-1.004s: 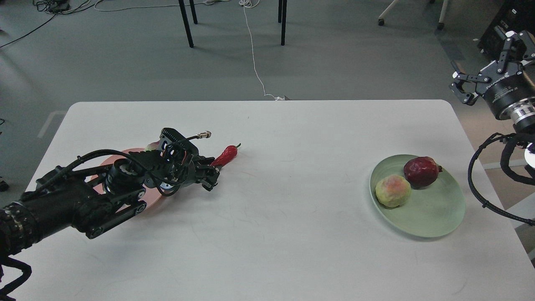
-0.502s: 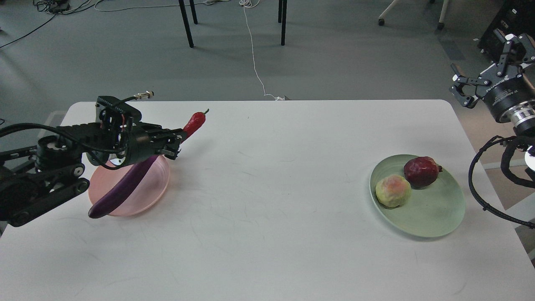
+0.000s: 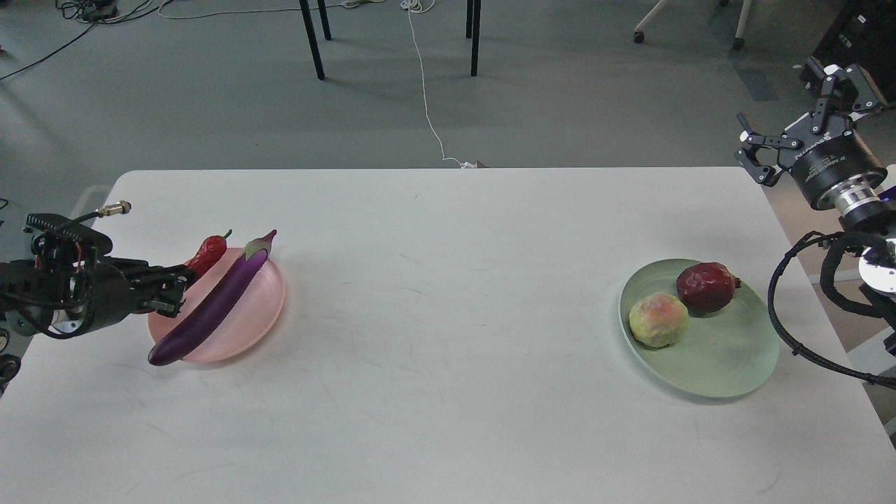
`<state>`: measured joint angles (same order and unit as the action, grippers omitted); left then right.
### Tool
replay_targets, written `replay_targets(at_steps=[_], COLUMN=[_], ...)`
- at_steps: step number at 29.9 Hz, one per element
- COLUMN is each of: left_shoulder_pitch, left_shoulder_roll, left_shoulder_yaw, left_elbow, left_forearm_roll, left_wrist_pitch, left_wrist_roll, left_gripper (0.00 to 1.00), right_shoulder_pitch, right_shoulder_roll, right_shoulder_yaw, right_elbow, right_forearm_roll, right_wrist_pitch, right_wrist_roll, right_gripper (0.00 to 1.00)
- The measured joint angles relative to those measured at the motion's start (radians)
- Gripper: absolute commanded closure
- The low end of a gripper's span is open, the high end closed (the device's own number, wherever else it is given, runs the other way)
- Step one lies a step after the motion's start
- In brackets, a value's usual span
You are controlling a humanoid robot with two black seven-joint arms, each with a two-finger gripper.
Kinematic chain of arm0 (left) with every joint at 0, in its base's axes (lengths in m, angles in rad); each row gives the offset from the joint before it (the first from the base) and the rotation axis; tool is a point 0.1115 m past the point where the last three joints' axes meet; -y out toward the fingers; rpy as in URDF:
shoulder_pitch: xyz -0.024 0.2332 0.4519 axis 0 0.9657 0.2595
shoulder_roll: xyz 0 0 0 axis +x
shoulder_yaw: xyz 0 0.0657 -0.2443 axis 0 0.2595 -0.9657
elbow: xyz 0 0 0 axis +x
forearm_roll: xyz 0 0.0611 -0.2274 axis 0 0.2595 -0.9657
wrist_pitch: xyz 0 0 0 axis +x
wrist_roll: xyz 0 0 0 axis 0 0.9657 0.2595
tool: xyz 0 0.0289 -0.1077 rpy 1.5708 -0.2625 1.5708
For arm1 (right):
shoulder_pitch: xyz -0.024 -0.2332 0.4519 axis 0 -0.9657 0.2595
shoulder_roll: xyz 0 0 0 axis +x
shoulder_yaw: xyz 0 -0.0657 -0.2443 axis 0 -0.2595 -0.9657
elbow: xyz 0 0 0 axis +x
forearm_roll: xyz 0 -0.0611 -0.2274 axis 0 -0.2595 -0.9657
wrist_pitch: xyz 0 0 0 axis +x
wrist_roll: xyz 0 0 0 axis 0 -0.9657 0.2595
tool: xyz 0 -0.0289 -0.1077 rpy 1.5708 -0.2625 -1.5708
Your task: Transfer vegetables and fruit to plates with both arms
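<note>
The purple eggplant point(image 3: 213, 308) lies slantwise across the pink plate point(image 3: 245, 334) at the table's left, its dark end overhanging the near rim. My left gripper point(image 3: 183, 283) sits at the plate's left edge and is shut on the lower tip of the red chili point(image 3: 208, 253), which stands over the plate's far left rim beside the eggplant. The pomegranate point(image 3: 705, 285) and the yellow-green fruit point(image 3: 658, 319) rest side by side on the green plate point(image 3: 731, 360) at the right. My right gripper point(image 3: 791, 115) is open and empty, raised beyond the table's far right corner.
The white table point(image 3: 448, 294) spans the view. Beyond its far edge are grey floor, black chair legs point(image 3: 311, 38) and a white cable point(image 3: 427, 105). My right arm's looped black cable point(image 3: 787, 329) hangs by the table's right edge.
My left gripper took the chili from the table, lifted it and carried it left to the pink plate; the arm drew back, uncovering the eggplant. The right gripper shifted slightly down and left.
</note>
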<state>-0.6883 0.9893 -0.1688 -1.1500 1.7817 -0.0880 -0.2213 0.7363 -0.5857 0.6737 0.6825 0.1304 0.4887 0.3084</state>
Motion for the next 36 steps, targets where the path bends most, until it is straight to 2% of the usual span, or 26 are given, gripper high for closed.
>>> replay_targets(at_steps=[3, 5, 8, 11, 20, 25, 31, 36], left_shoulder_pitch=[0.005, 0.005, 0.004, -0.003, -0.012, -0.014, -0.023, -0.028], left_shoulder_roll=[-0.034, -0.051, -0.066, -0.07, -0.097, -0.167, -0.29, -0.38], left_shoulder_yaw=[-0.003, -0.011, -0.016, -0.028, -0.274, -0.457, -0.663, -0.74], left_elbow=[0.015, 0.027, 0.04, 0.043, 0.044, 0.066, 0.125, 0.248], left_forearm_roll=[-0.01, -0.017, -0.065, -0.195, -0.942, -1.243, -1.393, -1.544], left_wrist_pitch=[0.002, 0.005, 0.023, 0.049, 0.06, 0.051, -0.063, -0.134], left_wrist_roll=[0.001, 0.001, -0.001, -0.004, -0.007, -0.007, -0.007, 0.0], left_gripper=[0.23, 0.21, 0.08, 0.03, 0.02, 0.02, 0.02, 0.02], right_shoulder_pitch=[0.0, 0.0, 0.0, 0.0, 0.021, 0.03, 0.063, 0.063], right_shoulder_roll=[-0.009, -0.012, -0.012, -0.012, -0.001, 0.002, 0.007, 0.009], right_shoulder_yaw=[0.001, 0.003, 0.003, 0.003, 0.033, 0.097, 0.126, 0.168], right_elbow=[-0.001, -0.001, -0.001, -0.001, -0.059, -0.079, -0.077, -0.079], right_forearm_roll=[0.0, 0.0, 0.0, 0.0, 0.001, 0.001, 0.002, 0.012], right_wrist_pitch=[0.0, 0.0, 0.0, 0.0, 0.0, 0.0, 0.0, 0.0], right_wrist_roll=[0.0, 0.0, 0.0, 0.0, 0.0, -0.001, -0.001, -0.005], right_gripper=[0.01, 0.01, 0.01, 0.01, 0.01, 0.01, 0.01, 0.01])
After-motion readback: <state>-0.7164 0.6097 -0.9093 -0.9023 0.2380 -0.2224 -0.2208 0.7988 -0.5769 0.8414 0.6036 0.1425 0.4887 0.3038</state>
